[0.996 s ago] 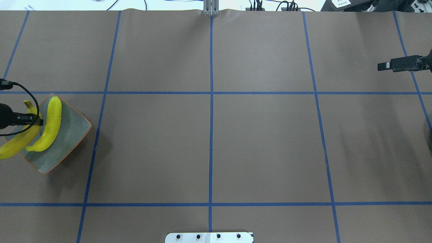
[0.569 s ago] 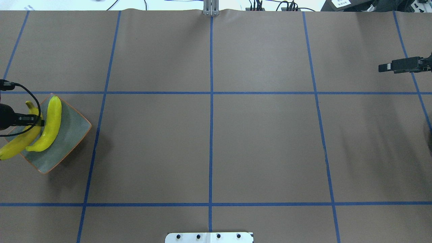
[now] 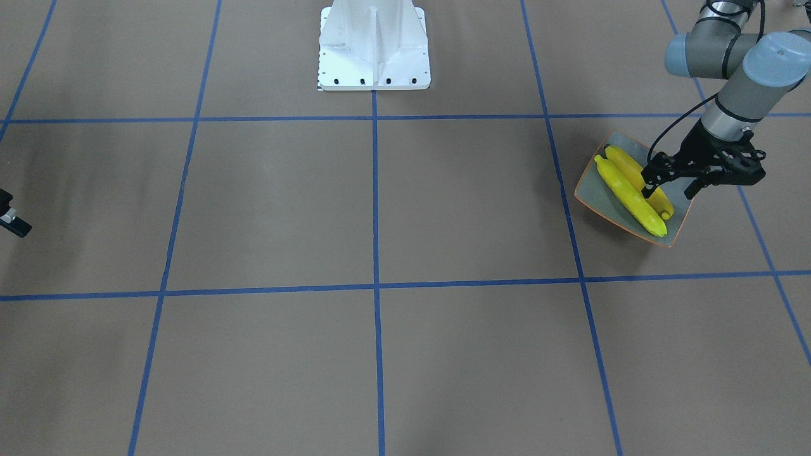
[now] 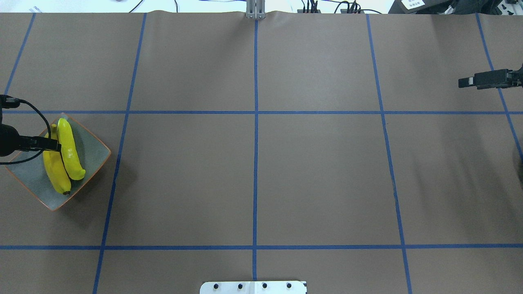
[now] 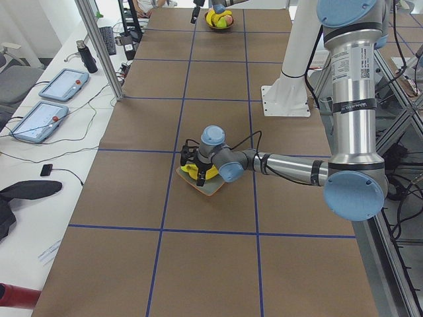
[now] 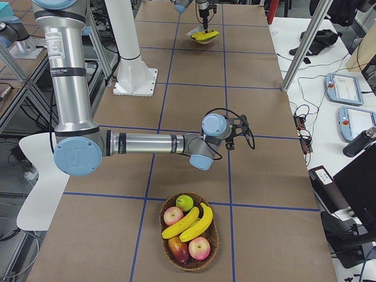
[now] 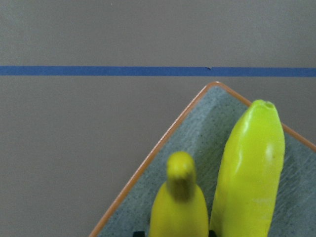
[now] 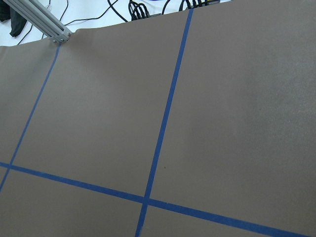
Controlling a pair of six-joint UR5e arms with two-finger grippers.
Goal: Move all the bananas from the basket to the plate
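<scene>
bananas point(image 4: 70, 152) close to plate point(image 4: 28, 175) rim

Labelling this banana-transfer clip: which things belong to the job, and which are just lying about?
Job: plate, two bananas on it, basket, two bananas inside, left gripper.
Lying about: red apples, green apple, two teach pendants.

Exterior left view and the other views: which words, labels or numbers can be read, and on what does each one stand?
No text can be read.
Sticker on the left arm: print too small.
Sticker on the right arm: print too small.
White label beyond the table: blurred.
</scene>
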